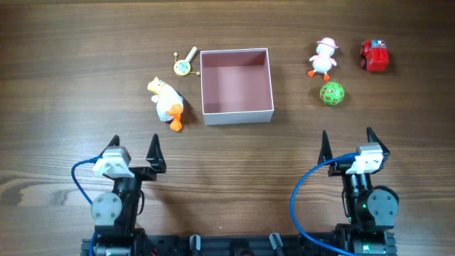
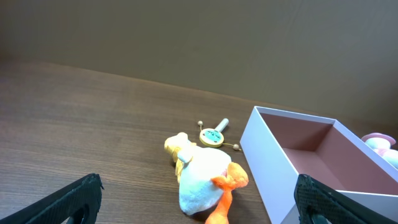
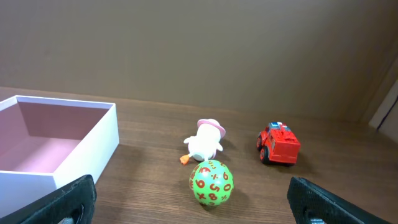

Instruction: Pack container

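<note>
left fingers (image 1: pixel 153 153), right fingers (image 1: pixel 325 148) spread wide; container (image 1: pixel 238 114) between plush duck (image 1: pixel 167 104), green ball (image 1: pixel 331 93).

Both arms drawn back, jaws wide and bare.

My left gripper (image 1: pixel 134 144) sits low on my left side, its two dark fingers (image 2: pixel 73 200) spread as far apart as they go and pointing forward, away from my base, with nothing gripped between them. My right gripper (image 1: pixel 347 139) mirrors it on the other side, fingers (image 3: pixel 68 198) just as wide and gripping nothing. Each wrist is tucked back over its own folded arm, left arm (image 1: pixel 111 208) and right arm (image 1: pixel 371 205), and the two are well apart.
</note>
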Robot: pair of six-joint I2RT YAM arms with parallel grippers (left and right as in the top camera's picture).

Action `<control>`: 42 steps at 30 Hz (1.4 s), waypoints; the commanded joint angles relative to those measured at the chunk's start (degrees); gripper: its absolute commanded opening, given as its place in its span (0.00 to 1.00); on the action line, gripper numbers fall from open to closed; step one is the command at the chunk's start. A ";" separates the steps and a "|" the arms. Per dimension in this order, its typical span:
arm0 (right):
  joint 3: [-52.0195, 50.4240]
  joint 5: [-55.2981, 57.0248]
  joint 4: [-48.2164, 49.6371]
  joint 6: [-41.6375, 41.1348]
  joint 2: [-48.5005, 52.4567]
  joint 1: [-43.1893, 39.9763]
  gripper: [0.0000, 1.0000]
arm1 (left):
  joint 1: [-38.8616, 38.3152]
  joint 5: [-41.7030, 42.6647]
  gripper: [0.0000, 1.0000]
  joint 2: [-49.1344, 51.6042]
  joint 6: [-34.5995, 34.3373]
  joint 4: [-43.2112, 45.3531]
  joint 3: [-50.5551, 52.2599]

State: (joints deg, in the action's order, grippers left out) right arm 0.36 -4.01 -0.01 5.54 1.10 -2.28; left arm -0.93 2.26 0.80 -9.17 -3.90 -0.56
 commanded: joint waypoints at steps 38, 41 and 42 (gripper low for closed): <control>-0.07 0.96 0.11 -1.07 -0.09 0.31 1.00 | 0.46 1.09 1.00 -0.48 -0.52 -0.24 0.24; -0.07 0.96 0.72 -1.25 -0.09 0.31 1.00 | 0.46 1.09 1.00 -0.48 -0.52 -0.24 0.24; -0.07 0.92 1.66 -1.36 -0.09 0.31 1.00 | 0.46 1.09 1.00 -0.48 -0.52 -0.24 0.24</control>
State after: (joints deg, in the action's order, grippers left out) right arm 0.36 -4.01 0.03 5.41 1.10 -2.28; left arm -0.93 2.26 0.80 -9.17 -3.90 -0.56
